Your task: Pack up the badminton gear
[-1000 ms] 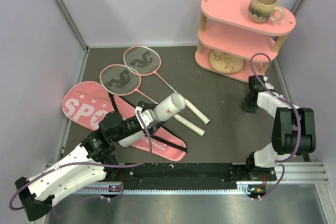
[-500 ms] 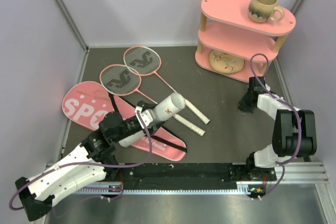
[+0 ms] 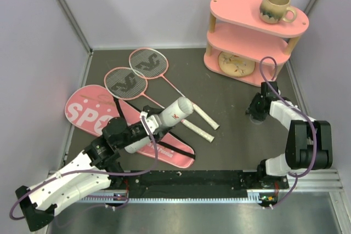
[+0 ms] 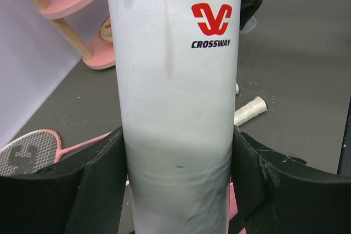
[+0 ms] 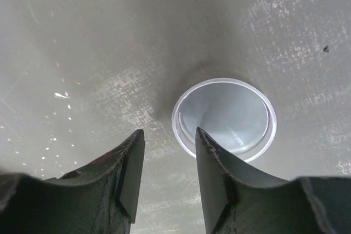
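My left gripper [image 3: 145, 125] is shut on a long white tube [image 3: 164, 120], which it holds tilted above the pink racket bag [image 3: 88, 108]. The left wrist view shows both fingers [image 4: 104, 173] pressed against the tube [image 4: 175, 80]. Two pink-framed rackets [image 3: 127, 83] lie on the dark table, their white handles [image 3: 204, 115] reaching past the tube. My right gripper [image 3: 255, 111] points down at the table on the right, open. In its wrist view a round clear cap [image 5: 230, 114] lies flat just beyond the right gripper [image 5: 169, 133], the right finger over its rim and nothing between the jaws.
A pink three-tier shelf [image 3: 249, 32] stands at the back right with a beige mug [image 3: 276, 7] on top and a plate [image 3: 236, 63] on the bottom tier. A black strap [image 3: 164, 146] crosses the bag. Pale walls enclose the table on three sides.
My right gripper has shifted slightly left over the table and its jaws have spread apart. The left arm and the tube have not moved.
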